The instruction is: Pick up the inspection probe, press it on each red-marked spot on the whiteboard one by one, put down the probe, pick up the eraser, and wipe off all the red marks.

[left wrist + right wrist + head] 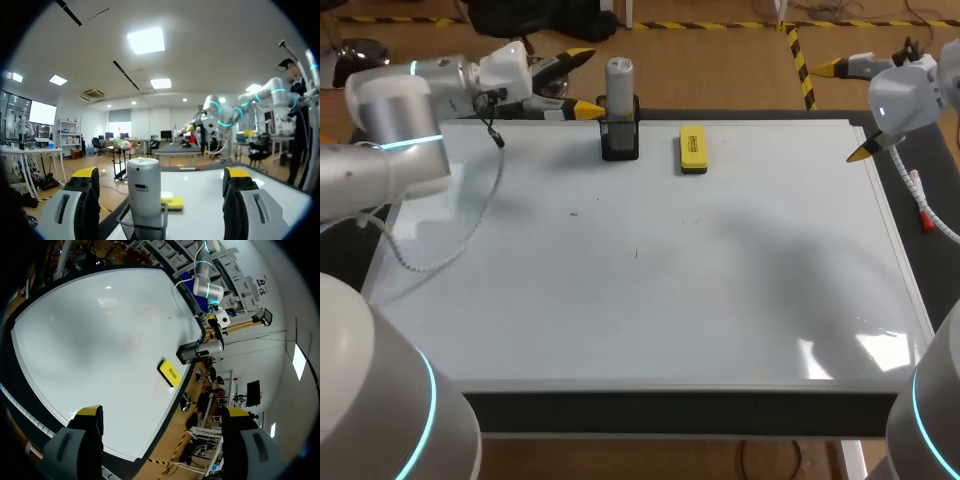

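The inspection probe (pixel 619 82), a grey cylinder, stands upright in a black mesh holder (pixel 620 141) at the whiteboard's (pixel 650 290) far edge. A yellow eraser (pixel 692 149) lies just right of it. My left gripper (pixel 582 82) is open beside the probe; in the left wrist view the probe (pixel 144 192) stands just ahead between its spread fingers (pixel 82 202), untouched. My right gripper (pixel 843 110) hangs open above the board's far right corner. From there it looks across the board (pixel 90 330) toward the eraser (pixel 170 372) and probe (pixel 204 347). I see no red marks, only tiny dark specks (pixel 573 212).
A white pen with a red cap (pixel 923 212) lies on the dark strip right of the board. A thin cable (pixel 470 235) from my left arm droops over the board's left part. The holder's rim (pixel 142 227) sits below the left gripper.
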Controlling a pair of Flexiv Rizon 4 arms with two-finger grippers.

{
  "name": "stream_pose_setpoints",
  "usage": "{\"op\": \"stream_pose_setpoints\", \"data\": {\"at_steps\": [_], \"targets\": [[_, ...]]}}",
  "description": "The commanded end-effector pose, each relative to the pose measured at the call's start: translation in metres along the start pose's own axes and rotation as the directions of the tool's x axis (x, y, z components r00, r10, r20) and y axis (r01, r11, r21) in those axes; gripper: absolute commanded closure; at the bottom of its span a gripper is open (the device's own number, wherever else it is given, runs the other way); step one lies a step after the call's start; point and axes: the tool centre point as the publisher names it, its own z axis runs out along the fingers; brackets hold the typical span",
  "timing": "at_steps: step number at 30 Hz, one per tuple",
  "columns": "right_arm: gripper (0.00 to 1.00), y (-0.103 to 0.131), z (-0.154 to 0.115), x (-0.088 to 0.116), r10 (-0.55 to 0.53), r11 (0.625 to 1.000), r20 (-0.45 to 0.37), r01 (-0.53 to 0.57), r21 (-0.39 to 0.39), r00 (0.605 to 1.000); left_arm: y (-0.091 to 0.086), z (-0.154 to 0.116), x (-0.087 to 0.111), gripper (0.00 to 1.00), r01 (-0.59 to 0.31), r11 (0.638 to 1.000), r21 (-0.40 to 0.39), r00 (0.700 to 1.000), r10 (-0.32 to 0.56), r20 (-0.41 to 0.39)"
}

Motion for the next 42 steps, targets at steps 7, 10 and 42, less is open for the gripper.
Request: {"op": "stream_pose_setpoints", "data": {"at_steps": [7, 10, 42], "targets": [[0.00, -0.001, 0.000, -0.001, -0.002, 1.000, -0.004, 0.002, -0.001, 1.000, -0.012, -0.030, 0.051, 0.00, -0.006, 0.981, -0.193, 0.913, 0.085, 0.399], [0.00, -0.001, 0.000, -0.001, -0.002, 1.000, -0.004, 0.002, -0.001, 1.000, -0.010, -0.034, 0.060, 0.00, 0.000, 0.978, -0.207, 0.905, 0.088, 0.417], [0.00, -0.001, 0.000, -0.001, -0.002, 1.000, -0.004, 0.002, -0.001, 1.000, 0.004, -0.043, 0.078, 0.00, 0.037, 0.975, -0.218, 0.869, 0.076, 0.489]]}}
